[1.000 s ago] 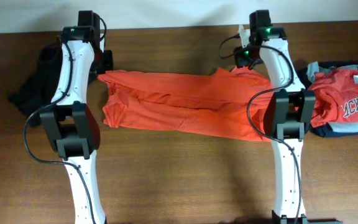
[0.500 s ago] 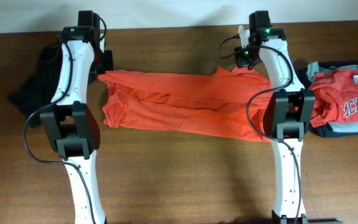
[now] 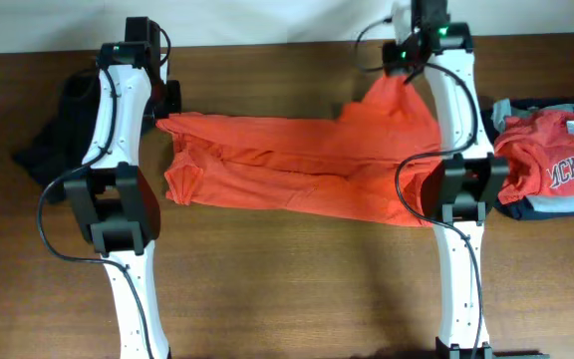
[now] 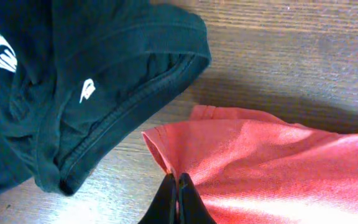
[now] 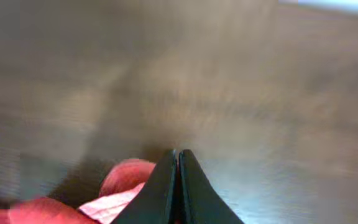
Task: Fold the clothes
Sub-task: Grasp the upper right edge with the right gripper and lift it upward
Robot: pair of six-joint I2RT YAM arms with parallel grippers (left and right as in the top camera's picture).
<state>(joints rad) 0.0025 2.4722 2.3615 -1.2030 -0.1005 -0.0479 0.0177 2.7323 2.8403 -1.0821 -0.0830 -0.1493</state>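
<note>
Wooden table point(image 3: 267, 289) bears the orange T-shirt point(image 3: 287, 168), long axis running left-right.

**Dark wooden table, pale strip beyond**

A dark brown wooden table point(image 3: 287, 289) filled nearly the whole overhead view, its grain running side to side in long streaks. Along the far edge a pale white strip point(image 3: 267, 20) showed beyond the tabletop; whether it was wall or floor could not be told. The light was soft and left faint shadows on the wood. From the left wrist the boards looked lighter, crossed by a band of shadow. The right wrist view was blurred.
</note>
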